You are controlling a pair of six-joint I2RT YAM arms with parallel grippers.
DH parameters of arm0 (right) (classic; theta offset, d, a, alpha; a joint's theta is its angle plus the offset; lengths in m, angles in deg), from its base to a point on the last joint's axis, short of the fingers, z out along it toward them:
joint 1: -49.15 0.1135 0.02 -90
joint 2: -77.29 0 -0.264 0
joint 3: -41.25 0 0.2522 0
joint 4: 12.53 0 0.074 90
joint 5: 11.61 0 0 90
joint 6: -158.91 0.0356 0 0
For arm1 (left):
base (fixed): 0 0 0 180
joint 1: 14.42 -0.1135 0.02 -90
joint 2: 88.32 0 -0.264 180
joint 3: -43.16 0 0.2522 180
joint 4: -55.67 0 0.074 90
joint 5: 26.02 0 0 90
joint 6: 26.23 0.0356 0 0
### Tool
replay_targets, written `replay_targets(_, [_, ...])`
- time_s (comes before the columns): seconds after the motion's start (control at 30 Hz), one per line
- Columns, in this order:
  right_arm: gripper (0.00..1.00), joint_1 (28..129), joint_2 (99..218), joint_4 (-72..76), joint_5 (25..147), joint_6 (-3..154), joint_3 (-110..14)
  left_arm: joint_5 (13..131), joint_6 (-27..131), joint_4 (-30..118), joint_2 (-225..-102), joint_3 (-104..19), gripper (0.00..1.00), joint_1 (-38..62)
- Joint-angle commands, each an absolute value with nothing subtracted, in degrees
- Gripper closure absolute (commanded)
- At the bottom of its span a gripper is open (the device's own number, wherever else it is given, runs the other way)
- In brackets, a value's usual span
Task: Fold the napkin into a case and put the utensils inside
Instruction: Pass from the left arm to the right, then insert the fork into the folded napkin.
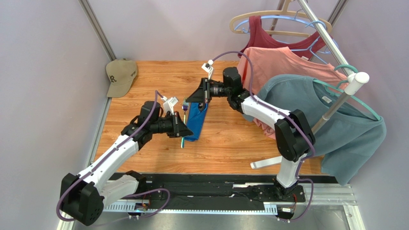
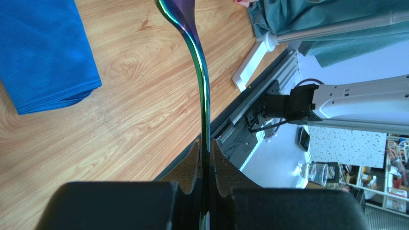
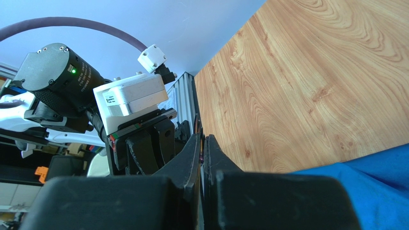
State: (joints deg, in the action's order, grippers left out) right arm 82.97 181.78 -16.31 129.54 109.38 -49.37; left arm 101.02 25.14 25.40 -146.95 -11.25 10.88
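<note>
The napkin (image 1: 198, 122) lies on the wooden table (image 1: 230, 143) folded into a narrow blue case; it also shows in the left wrist view (image 2: 43, 52) and the right wrist view (image 3: 365, 177). My left gripper (image 1: 186, 131) (image 2: 206, 143) is shut on a thin iridescent utensil (image 2: 200, 72), a fork whose teal handle (image 1: 183, 141) sticks out toward me just left of the case. My right gripper (image 1: 188, 99) (image 3: 202, 139) is shut at the fork's head, above the case's far end. A thin purple glint shows between its tips.
A tan cap (image 1: 121, 75) lies at the table's far left corner. A clothes rack (image 1: 336, 103) with coral (image 1: 283, 62) and teal-grey (image 1: 345, 129) shirts crowds the right side. Its white foot (image 1: 264, 164) rests on the table near the front edge.
</note>
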Motion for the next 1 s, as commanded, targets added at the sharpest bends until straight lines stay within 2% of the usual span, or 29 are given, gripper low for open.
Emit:
replay_targets(0.0, [1.00,83.87,182.67,-20.57,128.94,110.23,-50.12,104.77,25.80,30.06,-147.47,-12.26,1.00,11.42])
replay_targets(0.07, [1.00,83.52,182.15,-17.94,125.34,109.17,-50.03,101.62,26.50,28.12,-147.47,-12.88,0.86,11.25])
replay_targets(0.1, [1.00,82.82,182.23,-17.23,122.97,108.12,-50.12,100.47,26.33,26.72,-146.77,-13.05,0.57,10.37])
replay_targets(0.13, [1.00,82.29,182.23,-16.53,121.99,107.33,-50.29,98.80,25.63,25.83,-146.16,-13.14,0.45,10.02])
replay_targets(0.23, [1.00,80.09,182.50,-15.47,118.56,104.17,-50.91,85.11,23.87,15.83,-143.78,-15.07,0.39,8.79])
replay_targets(0.3, [1.00,77.64,183.98,-15.29,117.50,103.63,-51.70,76.49,22.91,9.51,-144.56,-16.56,0.43,8.26])
replay_targets(0.37, [1.00,75.96,185.56,-15.38,118.11,102.67,-54.58,76.01,21.58,10.35,-145.62,-16.05,0.50,7.47])
replay_targets(0.4, [1.00,74.65,186.79,-14.69,117.33,101.79,-55.73,77.15,20.80,12.97,-147.28,-15.00,0.68,7.29])
replay_targets(0.5, [1.00,72.97,189.26,-9.95,115.83,97.22,-60.57,81.81,19.04,19.11,-151.93,-13.24,1.00,7.20])
replay_targets(0.7, [1.00,71.65,197.08,-9.76,116.09,96.69,-68.29,85.69,17.80,28.97,-162.12,-12.44,1.00,7.20])
replay_targets(0.97, [1.00,70.77,204.46,-6.51,116.97,91.86,-77.54,86.48,18.24,34.43,-171.81,-13.41,1.00,7.20])
